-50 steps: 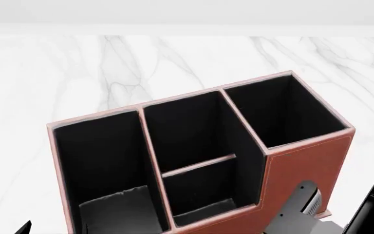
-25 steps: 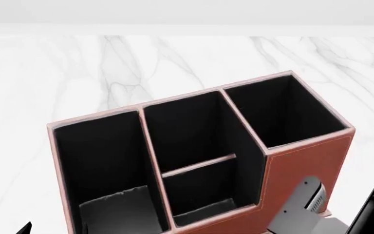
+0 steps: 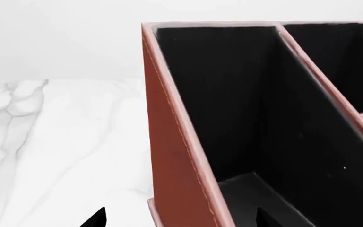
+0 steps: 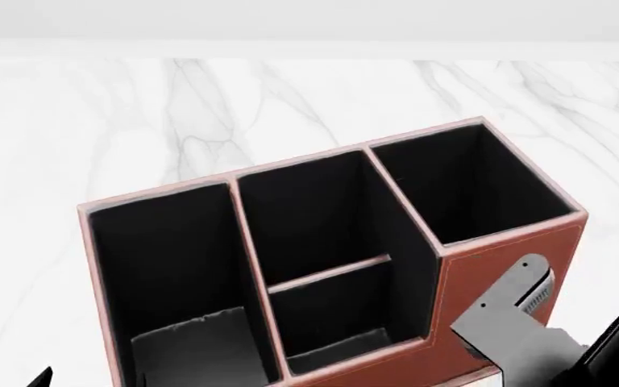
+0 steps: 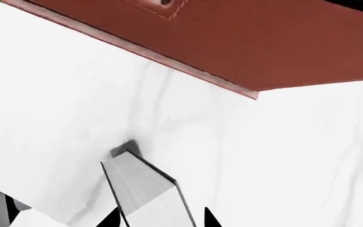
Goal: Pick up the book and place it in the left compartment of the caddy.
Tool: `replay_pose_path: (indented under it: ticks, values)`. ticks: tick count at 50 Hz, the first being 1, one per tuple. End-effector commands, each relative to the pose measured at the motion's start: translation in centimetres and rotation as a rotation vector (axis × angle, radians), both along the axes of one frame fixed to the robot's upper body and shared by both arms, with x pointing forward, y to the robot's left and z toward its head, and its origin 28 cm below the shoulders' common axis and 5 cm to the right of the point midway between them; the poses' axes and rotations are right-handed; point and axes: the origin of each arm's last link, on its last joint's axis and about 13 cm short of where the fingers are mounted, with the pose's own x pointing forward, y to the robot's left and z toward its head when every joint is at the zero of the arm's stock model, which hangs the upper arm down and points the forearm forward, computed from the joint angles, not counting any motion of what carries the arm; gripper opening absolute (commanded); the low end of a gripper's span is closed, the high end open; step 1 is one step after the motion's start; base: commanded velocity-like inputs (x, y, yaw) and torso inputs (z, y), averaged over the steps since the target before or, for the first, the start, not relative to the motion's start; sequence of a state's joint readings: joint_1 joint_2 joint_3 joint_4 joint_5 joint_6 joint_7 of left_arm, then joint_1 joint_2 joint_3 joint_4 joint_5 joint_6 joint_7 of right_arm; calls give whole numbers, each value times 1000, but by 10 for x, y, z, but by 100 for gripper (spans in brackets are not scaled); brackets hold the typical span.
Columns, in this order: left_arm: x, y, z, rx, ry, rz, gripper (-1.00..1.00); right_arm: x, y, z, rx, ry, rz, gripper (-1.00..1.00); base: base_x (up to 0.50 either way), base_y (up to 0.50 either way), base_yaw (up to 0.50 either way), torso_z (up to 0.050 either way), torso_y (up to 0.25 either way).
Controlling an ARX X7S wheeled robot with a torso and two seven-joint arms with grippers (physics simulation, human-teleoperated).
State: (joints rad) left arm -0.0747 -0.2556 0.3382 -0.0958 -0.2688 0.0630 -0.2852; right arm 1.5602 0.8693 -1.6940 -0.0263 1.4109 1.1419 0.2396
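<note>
The book (image 5: 145, 191) sits clamped between the right end effector's (image 5: 159, 218) fingers, white page edges showing, near the caddy's (image 4: 503, 258) brown wall. The left compartment (image 4: 186, 347) lies beside the left end effector (image 3: 178, 220), whose grip cannot be told.

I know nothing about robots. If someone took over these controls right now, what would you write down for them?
Left gripper: open, empty, by the caddy's left wall.
Right gripper: shut on the book, seemingly raised off the table, near the caddy's outer wall.
Left compartment: nothing in it.
Done: book picked up.
Left: carry it over the left compartment, lower it in, let go.
</note>
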Motion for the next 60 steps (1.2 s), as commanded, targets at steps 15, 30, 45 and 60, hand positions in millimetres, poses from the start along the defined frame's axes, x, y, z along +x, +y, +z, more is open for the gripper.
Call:
replay_pose_path:
  ticks: [15,30,45,60]
  values:
    - [1,-1,1,-11,-7,-6,100,6,25,3,345,-1,-2,-100,0,0,0,-1,0]
    - [-1,-2,0,-8,-8,-7,100,7,26,2,345,-8,-23,-100,0,0,0,-1,0]
    - [0,-1,1,-10,-7,-5,100,1,30,36,333,-70,6,-100,0,0,1,-1,0]
    - [1,-1,2,-13,-8,-3,100,-7,45,109,342,-203,22,-100,0,0,0,0,0]
